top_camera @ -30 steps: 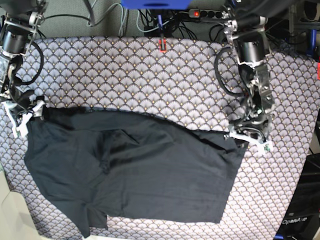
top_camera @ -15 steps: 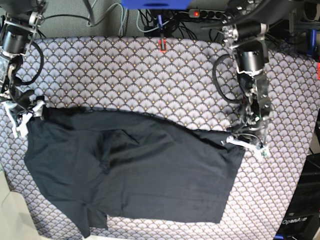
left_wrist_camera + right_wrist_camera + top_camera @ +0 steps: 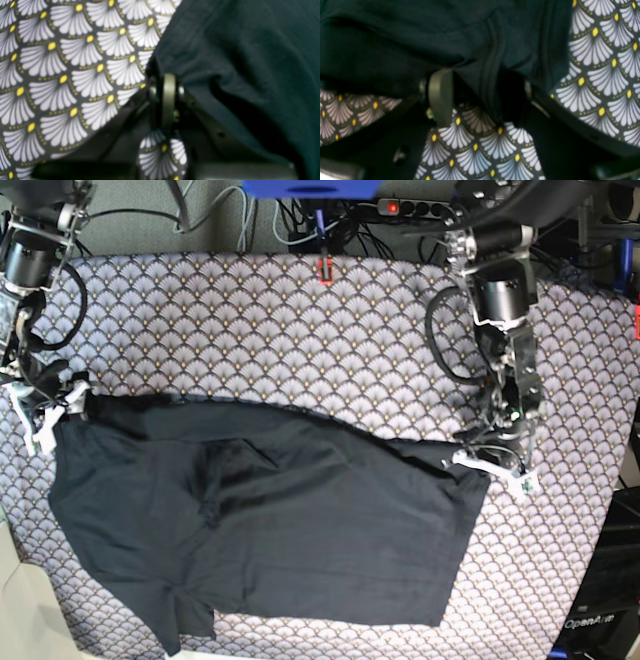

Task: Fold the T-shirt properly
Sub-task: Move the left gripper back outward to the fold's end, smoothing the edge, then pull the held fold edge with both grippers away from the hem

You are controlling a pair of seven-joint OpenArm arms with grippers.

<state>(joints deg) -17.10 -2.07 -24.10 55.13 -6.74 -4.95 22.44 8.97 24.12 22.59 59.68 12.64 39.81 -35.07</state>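
The black T-shirt [image 3: 260, 530] lies spread and partly folded across the front half of the scallop-patterned cloth [image 3: 300, 340]. My left gripper [image 3: 492, 467] is at the shirt's upper right corner. In the left wrist view its jaws [image 3: 168, 80] are together, pinching the edge of the T-shirt [image 3: 250, 50]. My right gripper [image 3: 45, 418] is at the shirt's upper left corner. In the right wrist view it [image 3: 482, 85] stands open, and a hemmed fold of the T-shirt [image 3: 395, 37] hangs down between its fingers [image 3: 440, 95].
A small red clamp [image 3: 325, 270] sits at the cloth's back edge. Behind the table are cables and a power strip [image 3: 410, 207]. Bare patterned cloth lies behind the shirt and along the right side [image 3: 570, 510].
My left gripper's jaws have closed on the shirt's upper right corner, and that arm has shifted slightly. The right arm and the shirt have stayed where they were.
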